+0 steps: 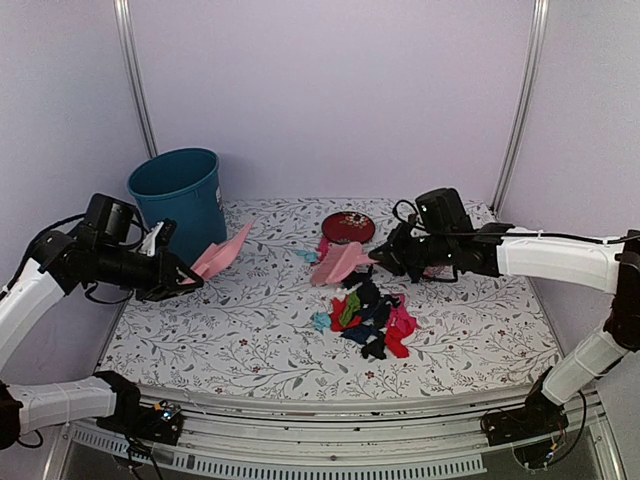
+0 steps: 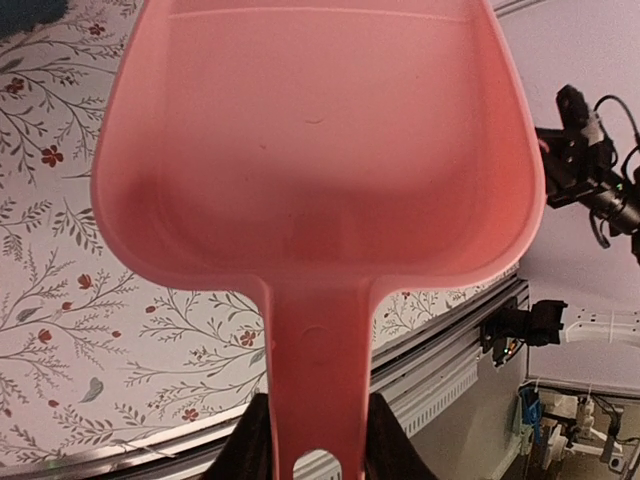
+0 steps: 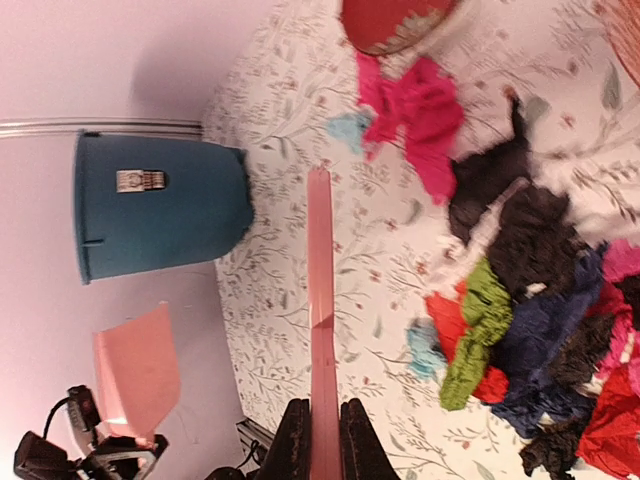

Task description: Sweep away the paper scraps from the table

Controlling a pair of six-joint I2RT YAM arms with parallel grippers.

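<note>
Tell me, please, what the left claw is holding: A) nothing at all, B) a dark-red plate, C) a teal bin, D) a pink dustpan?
D: the left claw is closed on the handle of the pink dustpan, whose pan is empty.

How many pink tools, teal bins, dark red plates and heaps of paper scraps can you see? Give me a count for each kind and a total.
Pink tools: 2, the dustpan and the scraper
Teal bin: 1
Dark red plate: 1
Heap of paper scraps: 1
Total: 5
</note>
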